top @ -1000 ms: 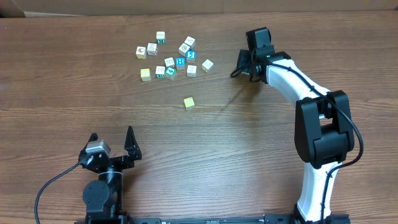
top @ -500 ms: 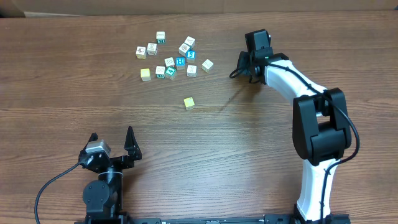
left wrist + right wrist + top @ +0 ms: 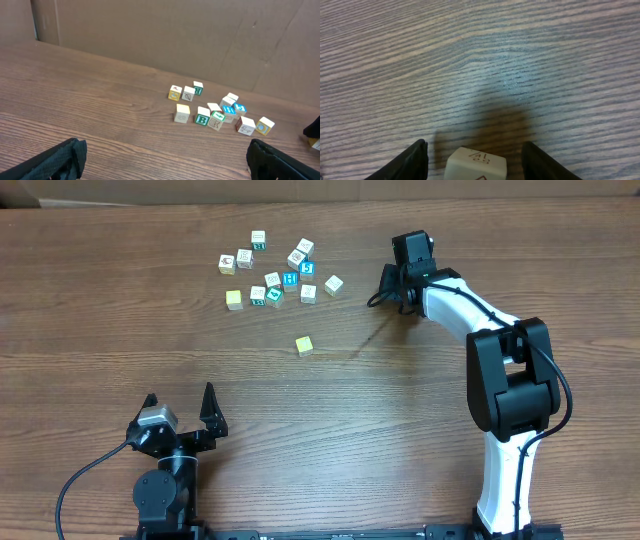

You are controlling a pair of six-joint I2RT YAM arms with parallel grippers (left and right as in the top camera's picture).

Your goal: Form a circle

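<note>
**Between the right jaws: one white cube, loosely straddled**

Between the fingers of the right gripper (image 3: 476, 156) sits a white cube (image 3: 475, 164) with a dark printed mark on its top face. A strip of table (image 3: 480, 60) shows on each side of it, so the jaws are closing around the cube, not yet clamped on it. This cube is a loose one, not yet part of the circle (image 3: 485, 170). From overhead the gripper hides that spot, a little right of the table's centre, just to the right of the loose bunch of cubes (image 3: 290, 279) and apart from the lone yellow cube (image 3: 303, 345) nearer the middle. The left gripper (image 3: 180, 400) rests at the near edge with its jaws spread wide and nothing between them.

The step in hand looks like picking this cube up. To do it well, the fingers should close evenly and rise straight up, since a sideways drag could nudge the cube out of the jaws. How many cubes already lie in the circle cannot be told.
</note>
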